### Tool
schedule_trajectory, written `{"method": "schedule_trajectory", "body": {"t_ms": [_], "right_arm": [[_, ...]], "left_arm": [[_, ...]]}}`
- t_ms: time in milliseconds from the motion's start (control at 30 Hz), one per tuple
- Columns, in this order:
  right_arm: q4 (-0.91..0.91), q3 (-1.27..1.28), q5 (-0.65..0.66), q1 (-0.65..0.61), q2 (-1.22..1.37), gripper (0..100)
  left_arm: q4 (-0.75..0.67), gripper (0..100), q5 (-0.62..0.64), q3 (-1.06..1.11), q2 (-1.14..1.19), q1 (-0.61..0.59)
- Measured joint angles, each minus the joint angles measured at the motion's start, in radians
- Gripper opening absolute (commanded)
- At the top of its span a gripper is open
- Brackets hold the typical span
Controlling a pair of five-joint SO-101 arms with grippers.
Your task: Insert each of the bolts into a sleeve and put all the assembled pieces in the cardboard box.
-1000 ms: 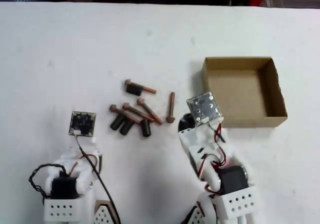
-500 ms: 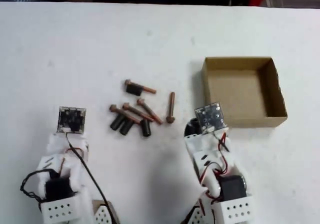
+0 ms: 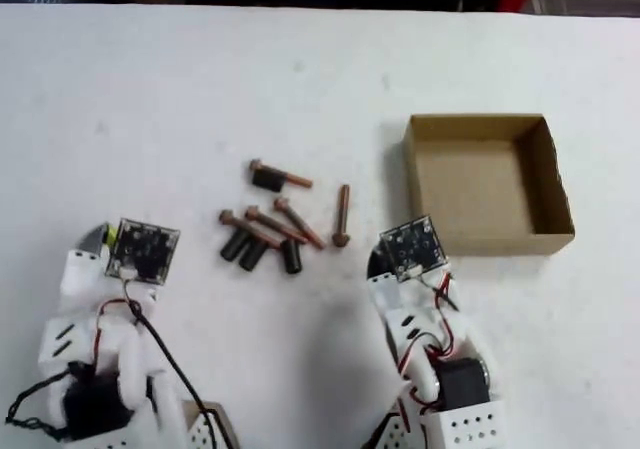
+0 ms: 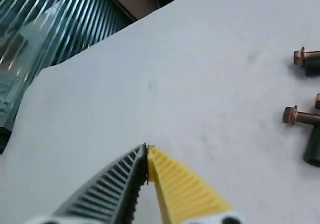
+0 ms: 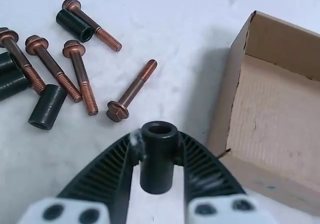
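Right gripper (image 5: 157, 140) clamps a sleeve (image 5: 158, 159) upright; left gripper (image 4: 146, 151), closed empty, should next fetch the bolt (image 5: 131, 92) just beyond that sleeve.

Copper bolts (image 5: 134, 88), black sleeves (image 5: 47, 107), brown cardboard box (image 5: 272, 109), white table (image 3: 200, 89).
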Motion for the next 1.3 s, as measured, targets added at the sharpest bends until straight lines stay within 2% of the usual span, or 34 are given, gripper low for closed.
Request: {"method": "schedule_trajectory", "body": {"t_ms": [333, 533, 800, 933, 1167, 1300], "right_arm": [[-0.123, 0.061, 0.000, 0.002, 0.002, 1.6], [-0.130, 0.061, -0.057, 0.002, 0.002, 1.6], [-0.130, 0.061, -0.069, 0.000, 0.002, 1.6], [-0.130, 0.061, -0.069, 0.002, 0.002, 1.6], [-0.130, 0.061, -0.069, 0.009, 0.002, 1.6], [-0.130, 0.061, -0.069, 0.009, 0.002, 1.6]], "left_arm": [[0.021, 3, -0.003, -0.273, 0.560, 0.164], [0.021, 3, 0.107, -0.436, 0.872, 0.285], [0.021, 3, 0.222, -0.657, 1.244, 0.423], [0.048, 3, 0.324, -0.779, 1.438, 0.485], [0.170, 2, 0.624, -1.089, 1.777, 0.591], [0.199, 2, 0.732, -1.247, 1.930, 0.652]]}}
